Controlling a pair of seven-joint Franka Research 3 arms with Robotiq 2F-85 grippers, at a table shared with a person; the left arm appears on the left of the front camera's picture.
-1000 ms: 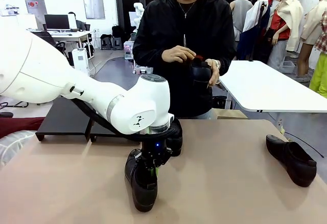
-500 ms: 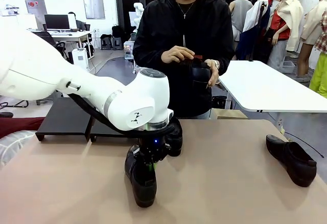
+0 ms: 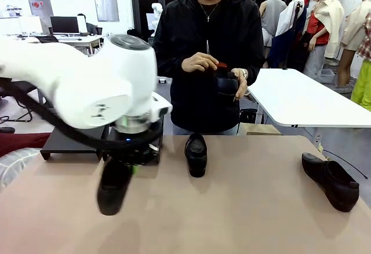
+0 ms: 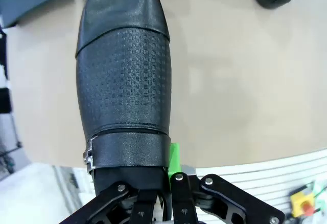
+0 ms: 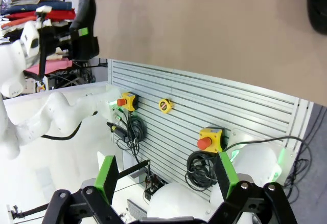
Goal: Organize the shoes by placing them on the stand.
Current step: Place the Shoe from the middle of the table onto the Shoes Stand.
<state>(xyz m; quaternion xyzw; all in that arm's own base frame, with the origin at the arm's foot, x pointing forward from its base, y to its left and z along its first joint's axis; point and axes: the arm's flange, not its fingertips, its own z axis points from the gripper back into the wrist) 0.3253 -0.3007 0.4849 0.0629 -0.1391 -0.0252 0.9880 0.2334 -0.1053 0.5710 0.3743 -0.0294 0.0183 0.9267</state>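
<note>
The bench (image 3: 261,219) spreads tan across the front view. The left arm (image 3: 87,91) comes over it from the left, big, white and blurred. A person (image 3: 191,39) in black stands at the far side, and a white table (image 3: 301,97) lies behind to the right. The stand (image 3: 72,135) sits at the bench's far left, partly behind the arm, and we see no shoe on the part that shows.

We count four shoes. The held shoe (image 3: 113,187) hangs under the left arm, heel toward the camera, just in front of the stand. It looks clear of the bench top, with a shadow beneath it. The middle shoe (image 3: 196,154) rests on the bench, heel toward us, well apart from the held one. The right shoe (image 3: 331,180) lies near the bench's right edge. The fourth shoe (image 3: 227,83) is in the person's hands (image 3: 200,62) at chest height.

In the left wrist view the left hand (image 4: 158,178) is clamped on the heel end of the held shoe, a green pad (image 4: 174,157) against its side, and the embossed upper runs away from the camera.

The right hand (image 5: 166,178) stands wide apart with nothing between its fingers (image 5: 106,175), well above the bench top.
</note>
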